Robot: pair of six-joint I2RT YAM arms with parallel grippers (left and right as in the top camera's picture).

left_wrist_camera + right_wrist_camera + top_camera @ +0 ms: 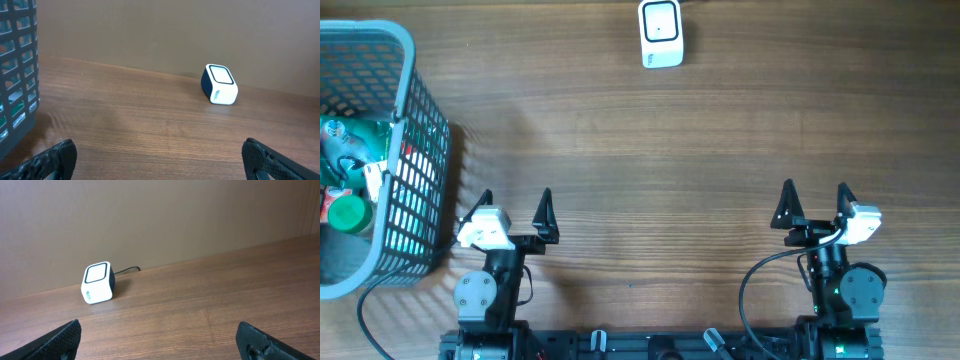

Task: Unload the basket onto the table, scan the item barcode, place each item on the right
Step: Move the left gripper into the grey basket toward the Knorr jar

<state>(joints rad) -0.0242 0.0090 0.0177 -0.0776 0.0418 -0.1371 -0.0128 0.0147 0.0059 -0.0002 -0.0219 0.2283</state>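
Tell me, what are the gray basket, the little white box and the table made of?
The basket looks like molded plastic, gray and matte: its walls are a neat grid of thin bars. The little white box seems to be smooth hard plastic, with rounded corners and a dark-framed window. The table looks like wood or wood-print laminate; the streaky brown grain cannot settle which.

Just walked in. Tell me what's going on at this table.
Nothing is being handled yet. The left hand and the right hand are open and empty at the near edge of the table. The items to scan lie in the grey basket at the left, and the white barcode scanner stands at the far edge.
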